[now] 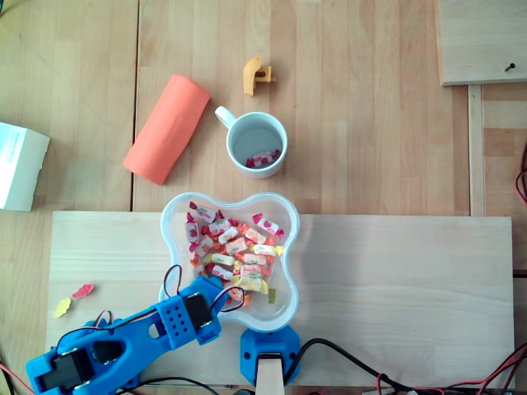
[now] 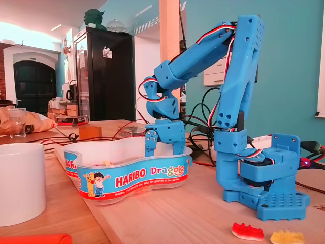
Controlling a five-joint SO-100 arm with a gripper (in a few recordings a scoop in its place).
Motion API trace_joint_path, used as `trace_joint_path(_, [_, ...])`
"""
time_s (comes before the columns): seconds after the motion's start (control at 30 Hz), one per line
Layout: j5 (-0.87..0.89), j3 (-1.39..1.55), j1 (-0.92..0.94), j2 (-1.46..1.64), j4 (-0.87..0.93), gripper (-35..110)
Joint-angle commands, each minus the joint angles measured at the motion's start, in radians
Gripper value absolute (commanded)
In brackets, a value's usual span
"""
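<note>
My blue arm reaches over the near rim of a clear Haribo tub (image 1: 292,271) full of wrapped sweets (image 1: 235,247). In the fixed view my gripper (image 2: 163,146) points straight down into the tub (image 2: 132,178), its two fingers apart and their tips hidden below the rim. From overhead the gripper (image 1: 224,295) sits at the tub's lower left, mostly covered by the wrist. I cannot see anything held between the fingers. Behind the tub stands a white mug (image 1: 280,160) with a few sweets (image 1: 263,158) in it.
An orange roll (image 1: 167,127) lies left of the mug and a small orange part (image 1: 257,76) lies beyond it. A white box (image 1: 20,164) sits at the left edge. Two gummies (image 1: 82,290) (image 1: 62,308) lie on the board (image 1: 395,280) left of the arm.
</note>
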Motion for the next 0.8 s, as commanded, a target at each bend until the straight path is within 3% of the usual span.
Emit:
trace_joint_path(0.0, [-0.018, -0.003, 0.020, 0.014, 0.009, 19])
trace_joint_path(0.33, [-0.018, -0.006, 0.020, 0.015, 0.009, -1])
trace_joint_path(0.77, [-0.017, -0.034, 0.018, 0.031, 0.018, -2])
